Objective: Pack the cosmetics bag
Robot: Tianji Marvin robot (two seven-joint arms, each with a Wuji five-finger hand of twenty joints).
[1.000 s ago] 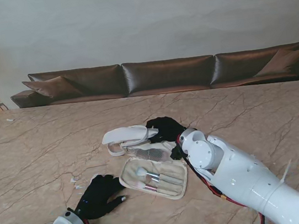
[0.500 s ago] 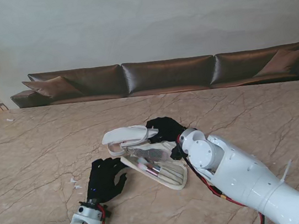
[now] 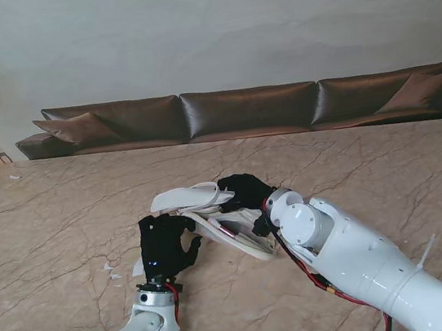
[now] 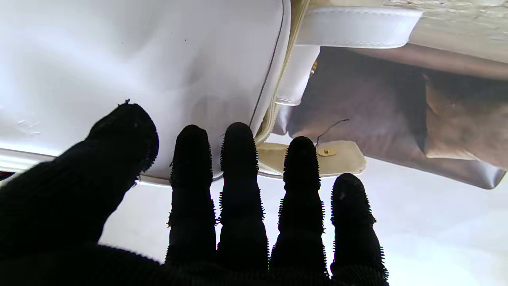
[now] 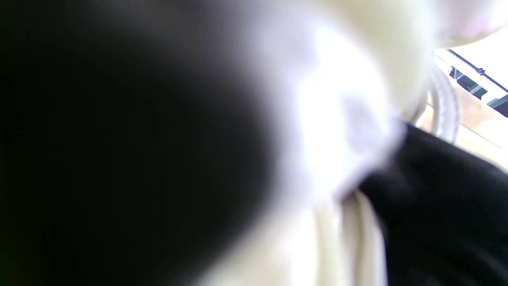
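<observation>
The cream cosmetics bag [image 3: 228, 229] is seen near the middle of the marble table [image 3: 55, 213], half folded, with brushes [image 3: 224, 229] held inside. Its raised flap is pressed by the left hand [image 3: 164, 243], fingers [image 4: 238, 159] bent and slightly apart. The right hand [image 3: 245, 191] is clamped on the bag's far side.

A brown leather sofa [image 3: 250, 110] runs along a plain pale wall [image 3: 202, 28] — beige veined marble table [image 3: 55, 213] before it.
</observation>
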